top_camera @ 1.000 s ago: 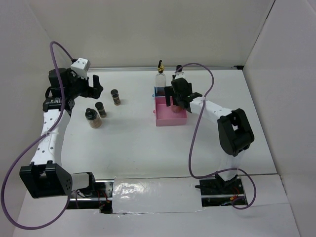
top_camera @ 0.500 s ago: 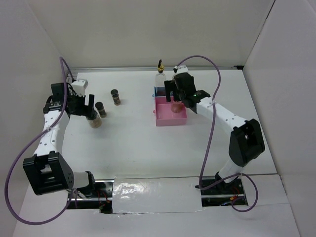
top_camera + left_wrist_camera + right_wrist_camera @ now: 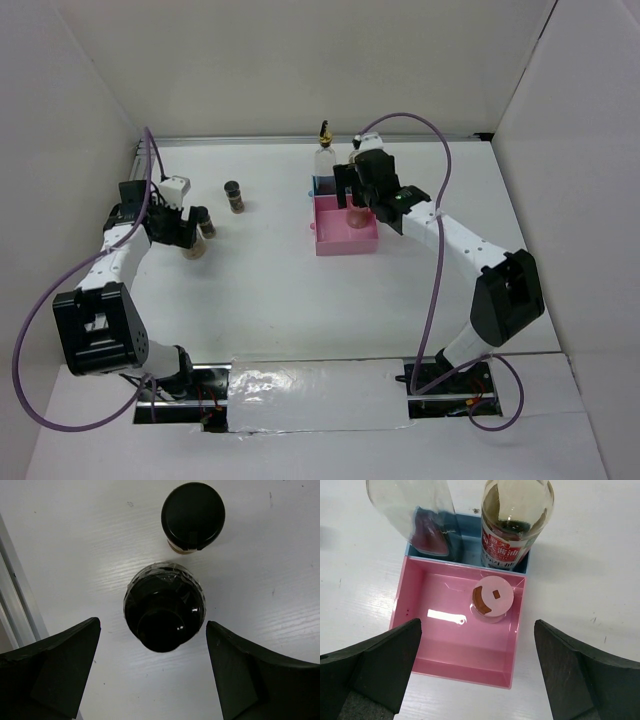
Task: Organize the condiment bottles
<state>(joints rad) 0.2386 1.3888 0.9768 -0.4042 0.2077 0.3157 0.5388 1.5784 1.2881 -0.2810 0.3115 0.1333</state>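
Two dark-lidded spice jars stand close together at the left, one [image 3: 193, 247] [image 3: 165, 607] nearer and one [image 3: 207, 225] [image 3: 193, 515] just beyond. My left gripper [image 3: 187, 230] [image 3: 152, 672] hangs open right above the nearer jar, its fingers apart from it. A third spice jar [image 3: 233, 196] stands alone further right. The pink-capped jar [image 3: 355, 215] [image 3: 492, 597] stands in the pink tray [image 3: 335, 243] [image 3: 460, 669]. The pourer-top bottle [image 3: 324, 152] [image 3: 415, 515] and the red-label bottle [image 3: 515, 530] stand in the blue tray [image 3: 468, 550]. My right gripper [image 3: 355, 197] [image 3: 477, 680] is open and empty above the pink tray.
A metal rail [image 3: 15, 595] runs along the table's left edge, close to the left gripper. White walls enclose the table at the back and both sides. The right arm's purple cable [image 3: 430, 150] arches over the back right.
My left gripper has swung toward the near left and come down over the two close jars. My right gripper has stayed open above the pink tray, the arm lifting it higher.
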